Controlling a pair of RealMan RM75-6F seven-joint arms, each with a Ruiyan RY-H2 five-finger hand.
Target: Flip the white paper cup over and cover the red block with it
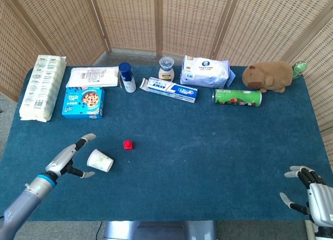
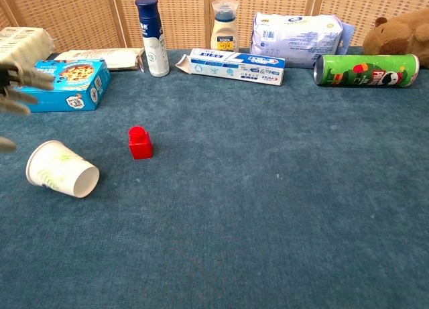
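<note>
White paper cup is lying on its side on the blue cloth table, mouth pointing toward the far left in the chest view, green print on its wall. Your left hand is just beside it on the outer side, fingers spread, holding nothing and not touching the cup as far as the head view shows. In the chest view only blurred fingertips poke in at the left edge. Red block sits upright near the cup, a bit further in and toward the table's middle, apart from it. Your right hand is way off at the near right corner, fingers apart, nothing in it.
</note>
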